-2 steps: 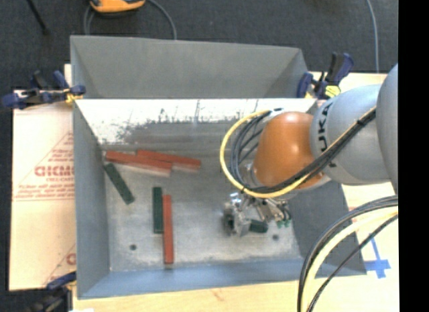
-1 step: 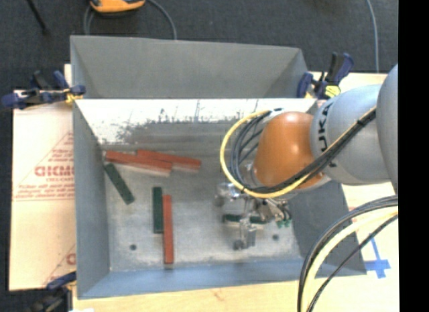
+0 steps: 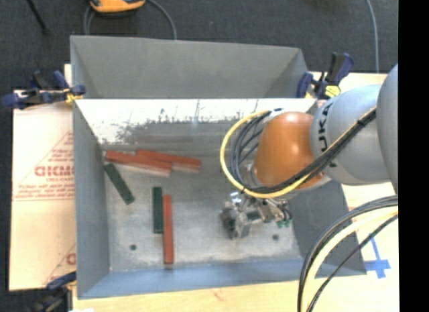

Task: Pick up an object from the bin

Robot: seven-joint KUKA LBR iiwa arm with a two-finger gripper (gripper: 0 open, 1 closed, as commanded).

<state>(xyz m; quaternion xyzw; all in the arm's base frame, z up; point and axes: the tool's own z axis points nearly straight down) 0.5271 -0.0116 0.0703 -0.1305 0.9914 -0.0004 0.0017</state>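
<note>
**Operator:** Where is the gripper, and what has it got?

**Guide:** Fig. 1. You see the gripper (image 3: 249,218) low over the floor of the bin (image 3: 188,69), at the lower middle of the frame, beneath the orange wrist cover (image 3: 285,148). Whether it is open or closed cannot be told from this angle, and nothing is seen held in it. The floor beneath it looks bare.

**Operator:** Which things are nearest, and how would they handle?

**Guide:** To its left, well apart from it, two slim bars run top to bottom of the frame. These are a red bar (image 3: 167,231) and a green bar (image 3: 157,210), side by side and touching or nearly so. Farther toward the upper left, a dark green bar (image 3: 118,183) lies slanted. Above it, reddish-brown bars (image 3: 151,161) lie crosswise, overlapping.

All look like flat, stiff, light sticks, and you can judge them not fragile. Take hold across the narrow width, near mid-length, so that the bar hangs level. The lower half of the red bar extends past its green neighbour, so both its long sides are free there. Expect a thin bar lying flat on metal to slide when nudged.
</note>
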